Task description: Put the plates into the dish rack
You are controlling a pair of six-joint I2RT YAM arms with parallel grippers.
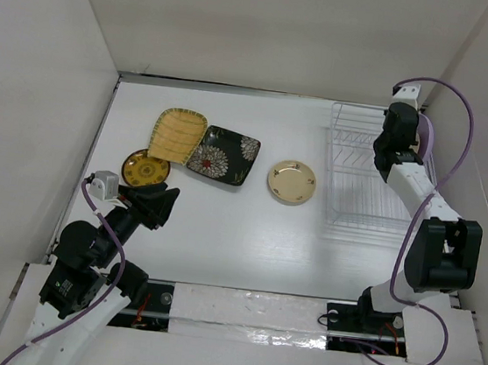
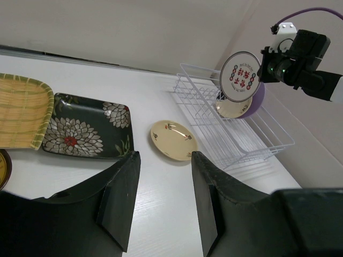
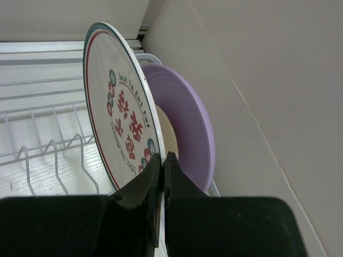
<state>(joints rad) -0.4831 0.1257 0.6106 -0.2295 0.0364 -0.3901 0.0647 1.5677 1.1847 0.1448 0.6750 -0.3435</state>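
The right gripper [image 3: 162, 160] clenches the rim of a white red-patterned plate [image 3: 120, 123], held upright over the far end of the dish rack [image 1: 351, 173], just beside a lavender plate [image 3: 187, 118] and a cream plate [image 3: 169, 136] standing there. The left gripper [image 2: 164, 160] hangs open above the table [image 1: 219, 250] near a brown-gold plate [image 1: 146, 169]; a yellow woven plate [image 1: 177, 133], a black floral plate [image 1: 222, 154] and a gold-rimmed plate [image 1: 292, 182] lie flat
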